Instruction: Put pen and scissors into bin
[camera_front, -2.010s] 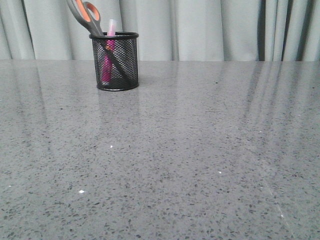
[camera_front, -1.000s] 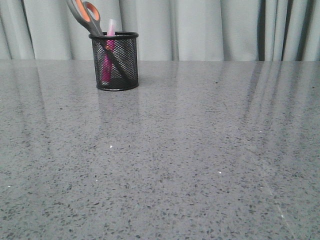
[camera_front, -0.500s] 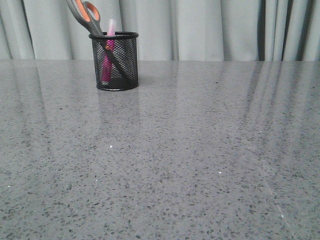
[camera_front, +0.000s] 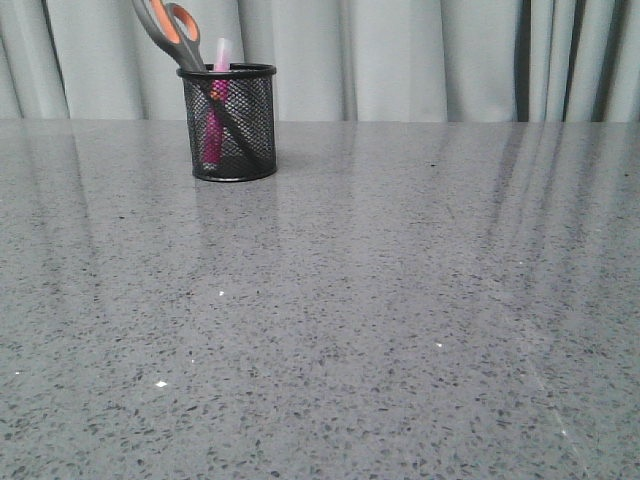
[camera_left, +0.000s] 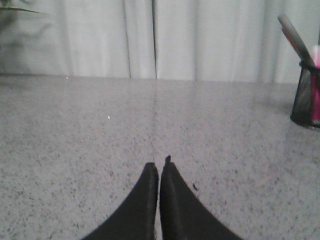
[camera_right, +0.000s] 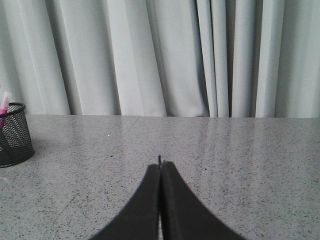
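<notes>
The black mesh bin (camera_front: 229, 122) stands at the far left of the table. The pink pen (camera_front: 216, 100) stands inside it, its whitish cap above the rim. The scissors (camera_front: 170, 30) lean in it, blades down, grey-and-orange handles sticking out to the upper left. The bin also shows in the left wrist view (camera_left: 306, 95) and in the right wrist view (camera_right: 14, 134). My left gripper (camera_left: 159, 167) is shut and empty, low over the table, well away from the bin. My right gripper (camera_right: 160, 166) is shut and empty too. Neither gripper shows in the front view.
A grey speckled table (camera_front: 380, 300) fills the front view, with a pale curtain (camera_front: 400, 55) behind its far edge. A plant leaf (camera_left: 12, 7) shows at the corner of the left wrist view.
</notes>
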